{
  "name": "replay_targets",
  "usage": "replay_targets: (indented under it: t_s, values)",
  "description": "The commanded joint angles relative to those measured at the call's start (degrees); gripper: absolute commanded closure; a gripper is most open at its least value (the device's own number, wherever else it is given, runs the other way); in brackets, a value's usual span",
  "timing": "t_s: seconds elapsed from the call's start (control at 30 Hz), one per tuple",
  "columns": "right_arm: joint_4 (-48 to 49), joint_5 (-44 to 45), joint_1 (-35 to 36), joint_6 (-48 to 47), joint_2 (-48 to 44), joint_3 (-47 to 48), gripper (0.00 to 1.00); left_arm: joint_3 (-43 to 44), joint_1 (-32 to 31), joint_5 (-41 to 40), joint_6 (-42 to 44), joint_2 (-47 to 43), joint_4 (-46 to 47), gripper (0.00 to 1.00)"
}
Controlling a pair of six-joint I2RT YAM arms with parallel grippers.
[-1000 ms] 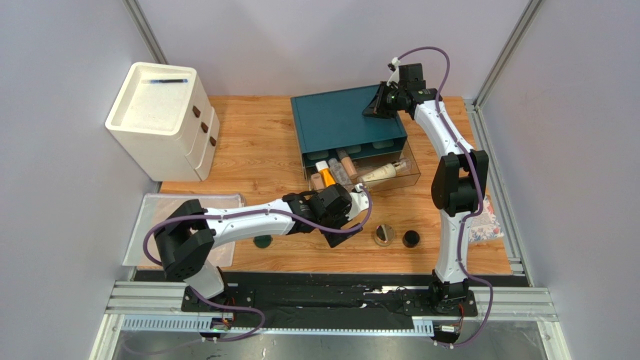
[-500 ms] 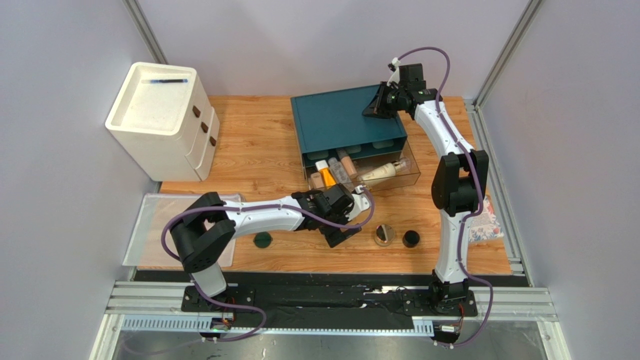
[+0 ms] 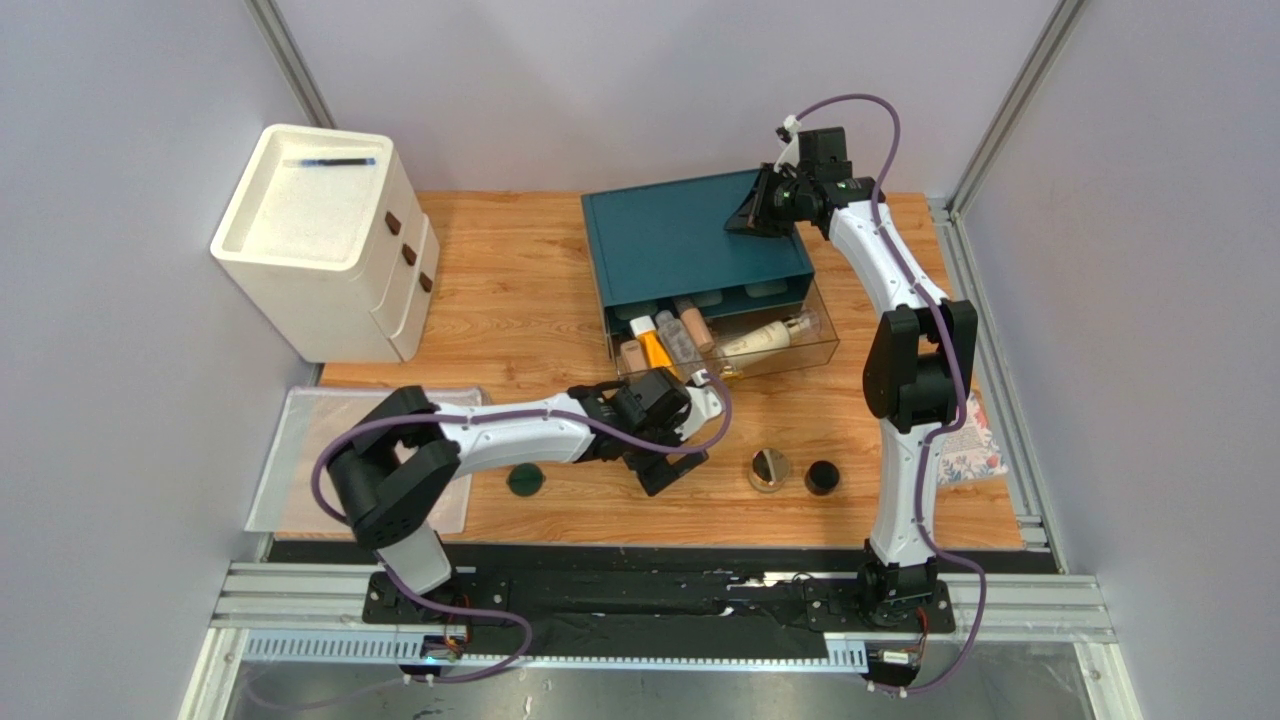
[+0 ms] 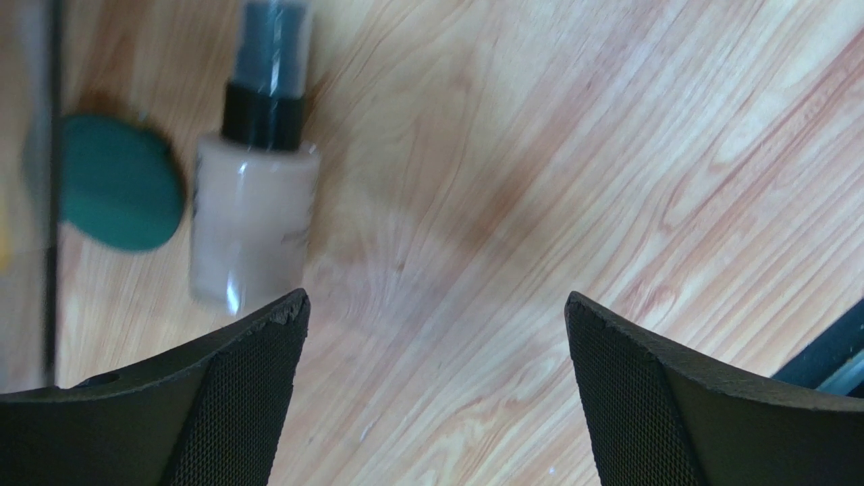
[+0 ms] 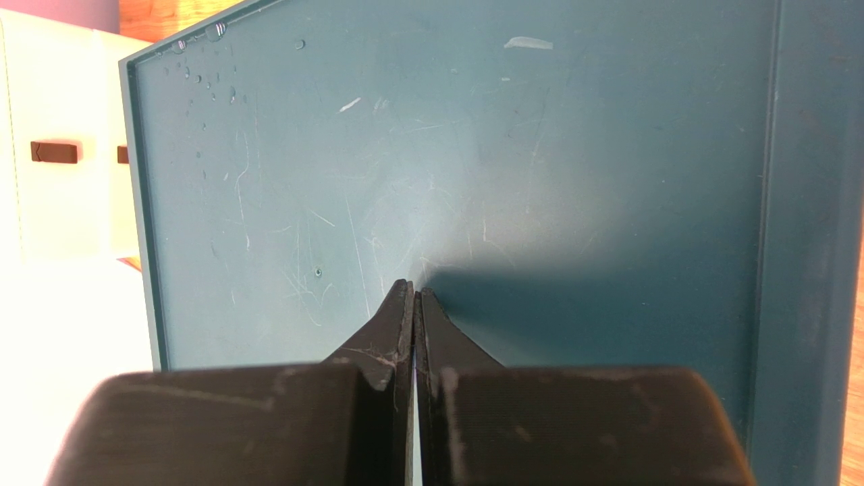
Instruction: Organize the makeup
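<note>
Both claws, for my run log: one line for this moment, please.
left claw: open, empty, over table | clear bottle: lying beside green disc | right claw: shut, tips on teal box top

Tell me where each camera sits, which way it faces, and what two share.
Top: above and behind the arm bases, looking down on the table; both arms show.
Left wrist: on the left arm, facing down at a bottle and green disc; open jaws show.
Right wrist: on the right arm, facing the teal box; shut jaws show.
Shared: the teal box, in top and right wrist.
</note>
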Motion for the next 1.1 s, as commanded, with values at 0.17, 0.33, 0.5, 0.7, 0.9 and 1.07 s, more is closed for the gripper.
replay_targets:
  t_s: [0.17, 0.33, 0.5, 0.7, 0.9, 1.07]
  values:
    - [-11.7, 5.3, -0.4, -2.5, 6.3, -3.3, 1.0, -5.6, -1.9, -5.5, -1.7, -16.4, 1.7, 0.0]
    - [-11.7, 5.3, -0.4, -2.4, 6.4, -3.4, 1.0, -4.6, -2.4, -10.8, -1.6, -18.1, -0.1, 0.0]
    - [-11.5, 5.0, -0.5, -2.4, 6.4, -3.5, 1.0, -2.6, -2.2, -10.3, -0.4, -12.5, 0.2, 0.0]
    - [-11.5, 5.1, -0.5, -2.5, 6.2, -3.7, 1.0, -1.4, -2.2, -8.9, -1.3, -8.2, 2.6, 0.0]
    - [-11.5, 5.1, -0.8, -2.8, 6.1, -4.0, 1.0, 1.0, -2.2, -11.5, -1.1, -5.6, 2.8, 0.0]
    - [-11.5, 4.9, -0.9, -2.9, 6.1, -4.6, 1.0, 3.0, -2.2, -12.4, -0.3, -4.1, 2.4, 0.0]
